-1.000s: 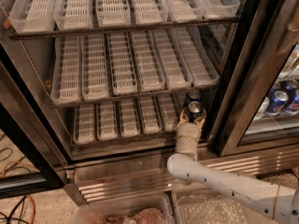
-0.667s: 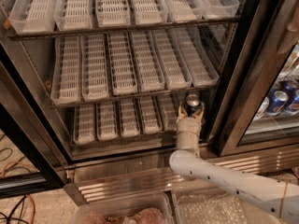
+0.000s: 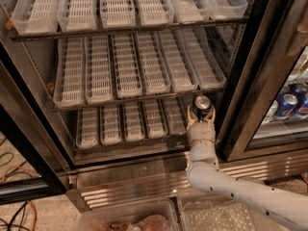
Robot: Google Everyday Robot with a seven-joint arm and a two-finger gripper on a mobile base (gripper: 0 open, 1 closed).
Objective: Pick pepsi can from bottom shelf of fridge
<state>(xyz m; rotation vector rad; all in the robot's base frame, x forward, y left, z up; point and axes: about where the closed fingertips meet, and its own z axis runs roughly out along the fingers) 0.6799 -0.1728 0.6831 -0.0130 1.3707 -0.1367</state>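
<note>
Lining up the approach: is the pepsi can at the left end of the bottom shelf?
No, the pepsi can is held in the gripper, at the right end of the bottom shelf.

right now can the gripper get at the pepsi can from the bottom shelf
Yes: the gripper already holds the pepsi can, at the right end of the bottom shelf.

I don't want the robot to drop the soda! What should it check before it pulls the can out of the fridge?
1. The gripper is at the right end of the bottom shelf: ok.
2. Its fingers clasp the pepsi can on both sides: ok.
3. Can upright, silver top up: ok.
4. The fridge is open in front: ok.
5. Can lifted off the shelf: cannot tell.
</note>
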